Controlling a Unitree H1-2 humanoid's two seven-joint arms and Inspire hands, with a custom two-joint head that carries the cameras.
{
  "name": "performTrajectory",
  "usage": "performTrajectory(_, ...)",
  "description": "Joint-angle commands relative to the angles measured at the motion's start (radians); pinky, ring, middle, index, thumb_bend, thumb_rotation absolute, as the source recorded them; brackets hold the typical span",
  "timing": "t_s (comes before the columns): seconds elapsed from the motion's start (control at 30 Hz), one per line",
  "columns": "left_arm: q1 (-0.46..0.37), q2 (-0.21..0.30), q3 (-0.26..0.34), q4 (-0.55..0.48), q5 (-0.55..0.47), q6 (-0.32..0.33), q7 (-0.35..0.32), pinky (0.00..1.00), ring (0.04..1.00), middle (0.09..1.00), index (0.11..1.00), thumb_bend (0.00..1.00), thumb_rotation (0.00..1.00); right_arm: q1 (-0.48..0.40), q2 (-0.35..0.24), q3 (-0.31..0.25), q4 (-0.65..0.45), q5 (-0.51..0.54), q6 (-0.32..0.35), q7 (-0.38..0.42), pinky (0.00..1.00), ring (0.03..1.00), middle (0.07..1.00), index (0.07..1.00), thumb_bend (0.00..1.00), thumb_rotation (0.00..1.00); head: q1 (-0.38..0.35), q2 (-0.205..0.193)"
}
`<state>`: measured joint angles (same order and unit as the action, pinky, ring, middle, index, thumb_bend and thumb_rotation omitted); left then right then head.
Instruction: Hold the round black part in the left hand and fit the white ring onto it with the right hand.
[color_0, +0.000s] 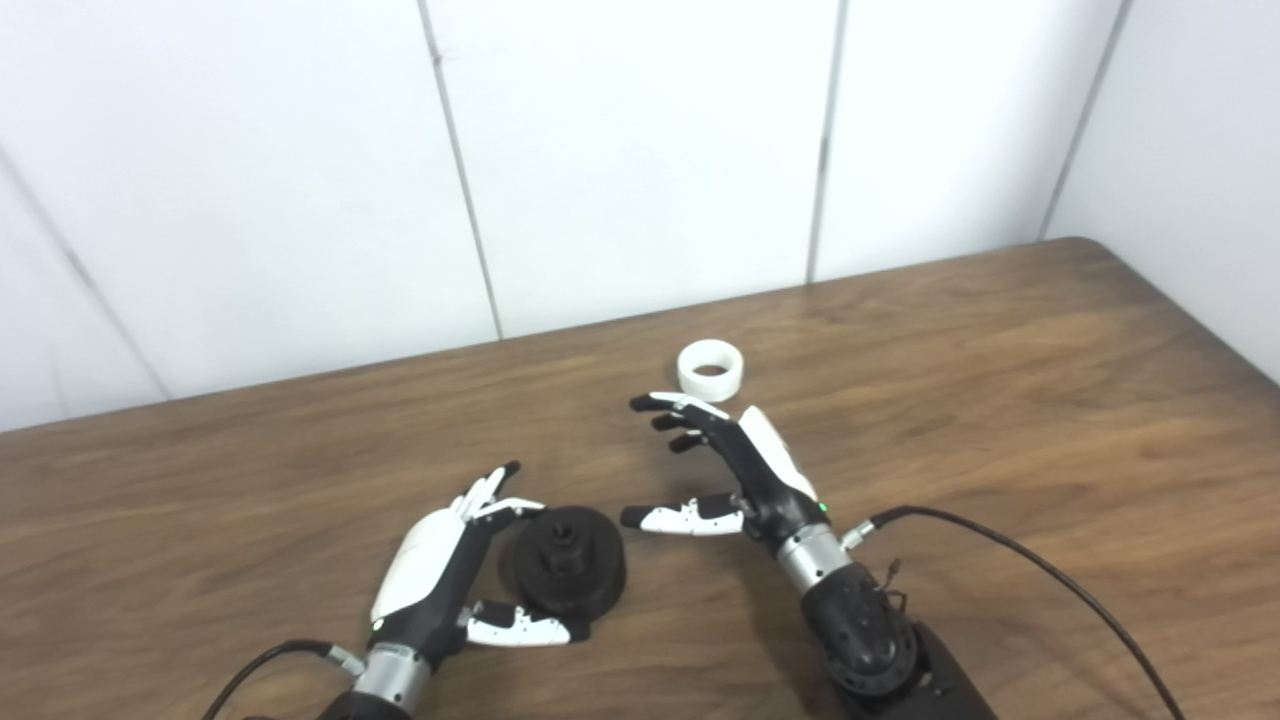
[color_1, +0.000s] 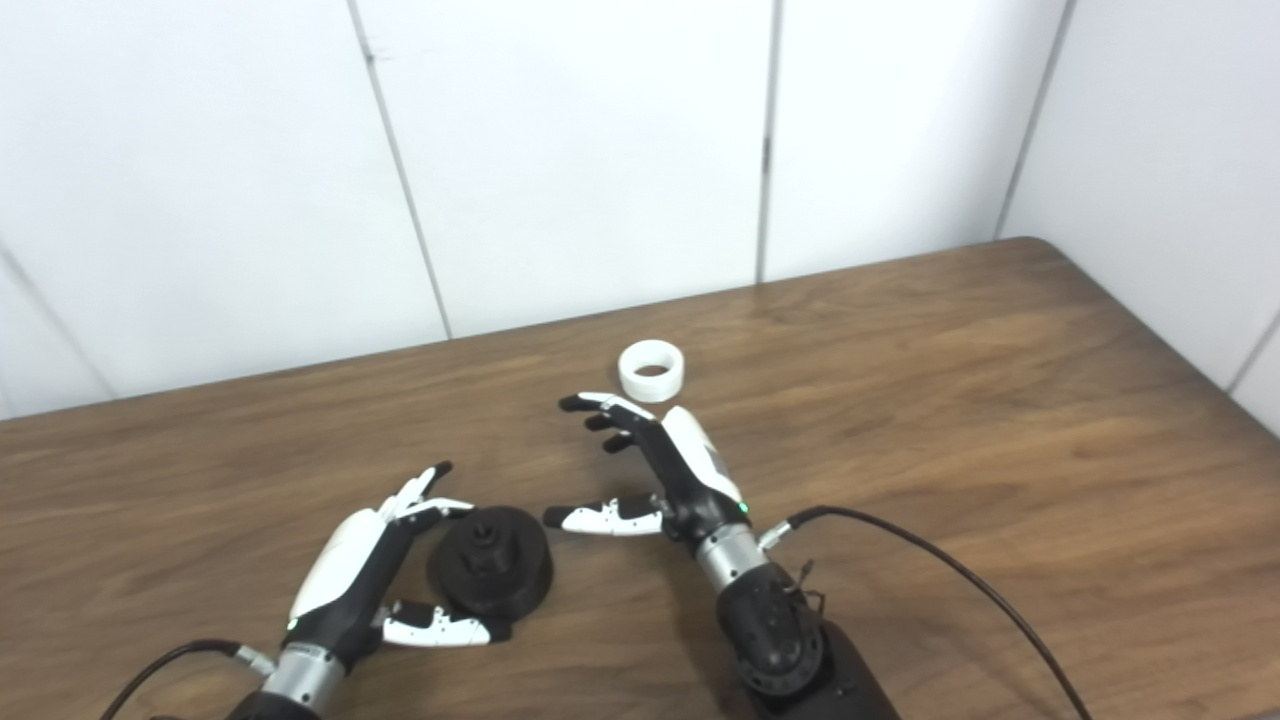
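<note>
The round black part (color_0: 568, 573) lies flat on the wooden table (color_0: 1000, 400), near the front. My left hand (color_0: 440, 565) holds it from the left, its fingers curving over the far rim and its thumb at the near rim, closed on it. The white ring (color_0: 709, 369) rests on the table further back. My right hand (color_0: 740, 465) is open, fingers spread and pointing left, just in front of the ring and apart from it, holding nothing.
A black cable (color_0: 1050, 580) runs from the right wrist across the table to the lower right corner. White wall panels (color_0: 640, 150) stand behind the table's far edge. The table's right edge (color_0: 1190, 310) runs along the side wall.
</note>
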<state>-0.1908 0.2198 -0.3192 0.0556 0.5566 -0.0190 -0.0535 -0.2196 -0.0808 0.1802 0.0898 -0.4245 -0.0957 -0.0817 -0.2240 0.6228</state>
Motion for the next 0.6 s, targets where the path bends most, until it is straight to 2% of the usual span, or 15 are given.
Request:
performTrajectory(0.0, -0.015, 0.018, 0.012, -0.018, 0.006, -0.012, -0.003, 1.0, 1.0, 1.0, 0.648, 0.87, 0.27, 0.012, 0.025, 0.009, 0.023, -0.003, -0.018, -0.019, 0.7, 0.795, 0.835, 0.783, 0.74, 0.24, 0.0, 0.0)
performTrajectory(0.27, -0.016, 0.016, 0.013, -0.017, 0.005, -0.015, -0.005, 1.0, 1.0, 1.0, 0.647, 0.88, 0.26, -0.005, 0.009, -0.017, 0.011, 0.002, -0.028, -0.038, 0.69, 0.792, 0.842, 0.798, 0.72, 0.24, 0.0, 0.0)
performTrajectory(0.4, -0.016, 0.015, 0.012, -0.02, 0.007, -0.008, -0.01, 1.0, 1.0, 1.0, 0.648, 0.88, 0.26, -0.024, -0.009, -0.043, -0.001, -0.004, -0.019, -0.047, 0.75, 0.804, 0.849, 0.796, 0.73, 0.29, 0.01, 0.002)
performTrajectory(0.47, -0.017, 0.013, 0.011, -0.018, 0.009, -0.007, -0.01, 1.0, 1.0, 1.0, 0.648, 0.88, 0.26, -0.038, -0.023, -0.057, -0.018, -0.001, 0.007, -0.038, 0.81, 0.856, 0.875, 0.803, 0.73, 0.3, 0.012, 0.001)
performTrajectory(0.5, -0.016, 0.012, 0.012, -0.016, 0.009, -0.008, -0.009, 1.0, 1.0, 1.0, 0.649, 0.88, 0.26, -0.046, -0.03, -0.064, -0.028, -0.01, 0.025, -0.036, 0.9, 0.909, 0.905, 0.816, 0.72, 0.33, 0.014, 0.0)
performTrajectory(0.57, -0.015, 0.01, 0.012, -0.015, 0.011, -0.007, -0.007, 1.0, 1.0, 1.0, 0.649, 0.88, 0.26, -0.059, -0.044, -0.074, -0.05, -0.024, 0.062, -0.026, 0.94, 0.94, 0.93, 0.834, 0.72, 0.36, 0.018, -0.001)
